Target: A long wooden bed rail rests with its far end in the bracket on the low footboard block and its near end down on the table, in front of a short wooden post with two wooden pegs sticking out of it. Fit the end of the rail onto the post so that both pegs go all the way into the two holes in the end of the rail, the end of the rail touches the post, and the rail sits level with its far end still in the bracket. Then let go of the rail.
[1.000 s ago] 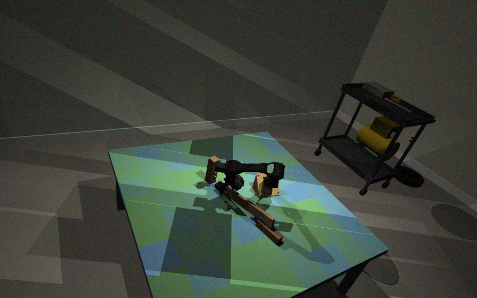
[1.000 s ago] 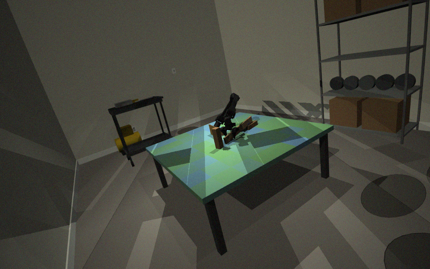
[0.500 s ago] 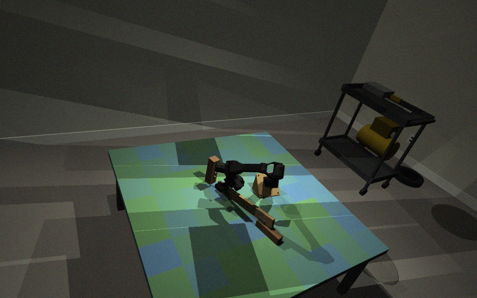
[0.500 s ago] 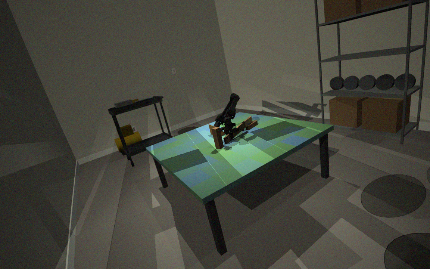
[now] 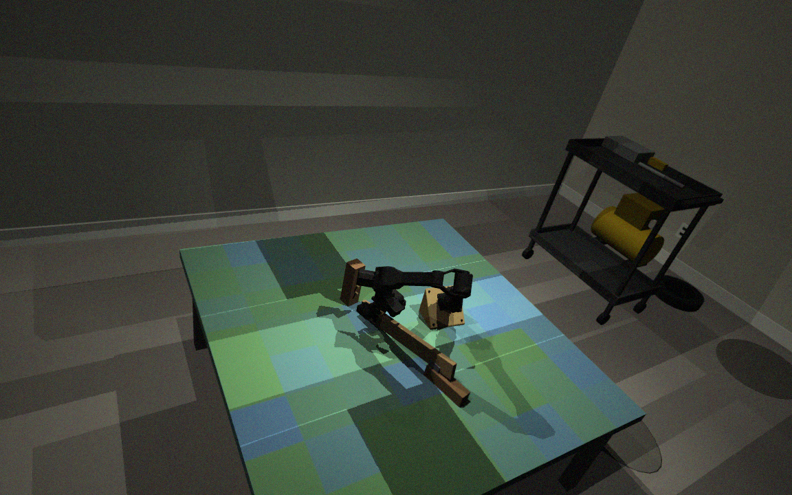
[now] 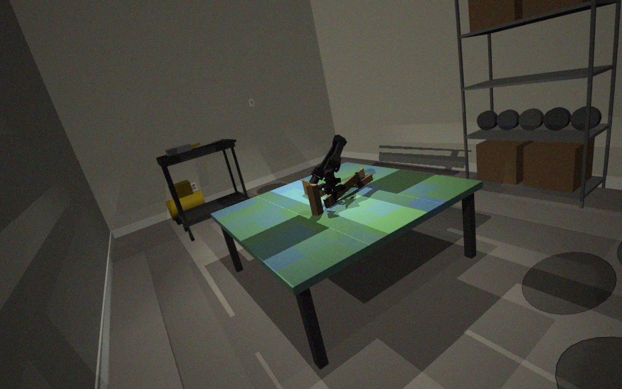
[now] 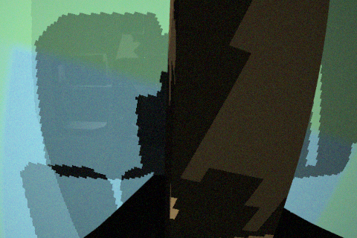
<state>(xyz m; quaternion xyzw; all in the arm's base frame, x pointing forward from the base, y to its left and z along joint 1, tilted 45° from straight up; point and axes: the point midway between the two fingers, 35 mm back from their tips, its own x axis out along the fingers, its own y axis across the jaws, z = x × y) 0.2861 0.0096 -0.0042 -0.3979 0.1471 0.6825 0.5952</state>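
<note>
The rail (image 5: 411, 342) (image 6: 348, 185) (image 7: 242, 82) slopes from the bracket (image 5: 431, 369) on the low footboard block (image 5: 452, 390) down towards the post (image 5: 348, 284) (image 6: 314, 199). My gripper (image 5: 369, 312) (image 7: 190, 187) is shut on the rail near its post end, low over the table. In the wrist view the rail's dark side fills the space between the black fingers. The post stands upright, with a gap to the rail end. The pegs are tiny and dim on its rail side. The rail's end holes are hidden.
The green and blue patchwork table (image 5: 313, 467) (image 6: 303, 261) bears everything. A tan wooden block (image 5: 430, 313) with dark screw heads stands beside the arm's base. The arm reaches over the table beside the rail. A cart (image 5: 577, 258) (image 6: 207, 205) and a shelf rack (image 6: 540, 79) stand off the table.
</note>
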